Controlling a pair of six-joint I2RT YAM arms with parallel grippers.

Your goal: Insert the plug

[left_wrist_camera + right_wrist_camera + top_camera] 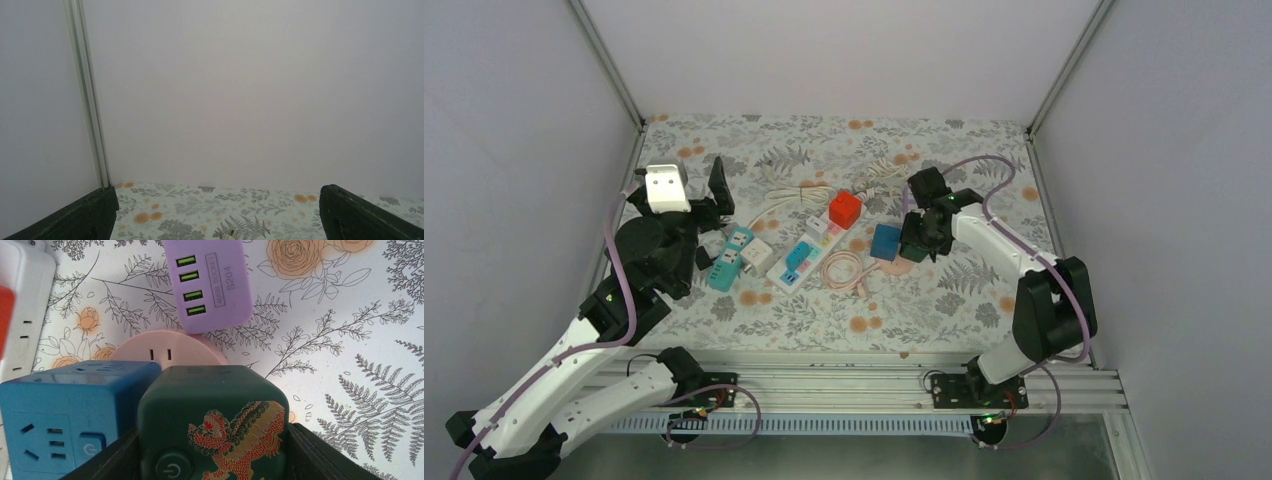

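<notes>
The plug (215, 415) is a dark green cube with a red-and-gold lion print and a power button. My right gripper (212, 445) is shut on it, one black finger on each side. The cube hangs just above a round pink socket (165, 351), whose two slots show past the cube's far edge. A blue cube socket (65, 415) stands tight against the plug's left side. From above, my right gripper (918, 240) sits right of the blue cube (886, 242). My left gripper (707, 198) is raised at the left, open and empty, facing the back wall (250, 100).
A purple USB hub (207, 282) lies beyond the pink socket. A white power strip (809, 250) with a red cube (845, 209) plugged in lies at the table's centre. A teal adapter (730, 258), a white plug (756, 256) and a coiled pink cable (844, 270) lie nearby.
</notes>
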